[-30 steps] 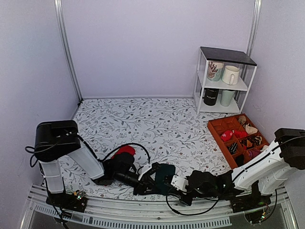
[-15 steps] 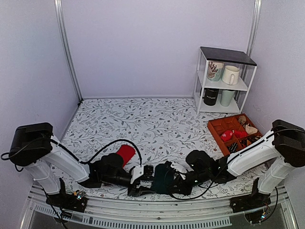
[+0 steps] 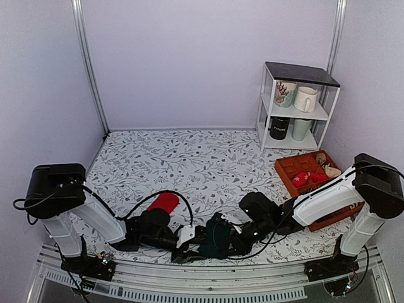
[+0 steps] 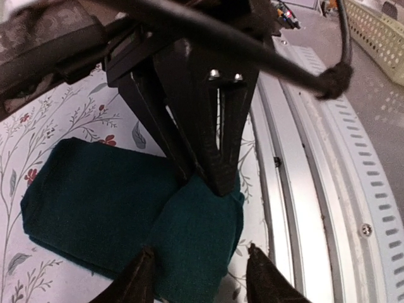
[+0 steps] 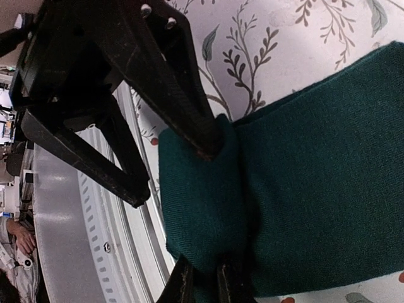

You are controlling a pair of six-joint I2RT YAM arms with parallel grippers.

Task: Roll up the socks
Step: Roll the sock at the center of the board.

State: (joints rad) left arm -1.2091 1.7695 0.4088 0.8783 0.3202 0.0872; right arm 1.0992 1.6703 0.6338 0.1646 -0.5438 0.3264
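The teal sock (image 3: pixel 214 237) is only folded over, not rolled; right fingers (image 5: pixel 182 284) pinch its fold; left fingers (image 4: pixel 140 281) stand apart astride it; the red sock (image 3: pixel 165 202) waits untouched.

We see the teal sock (image 4: pixel 95 202) as matt knit cloth, the rail (image 4: pixel 315 189) as dull scuffed metal.
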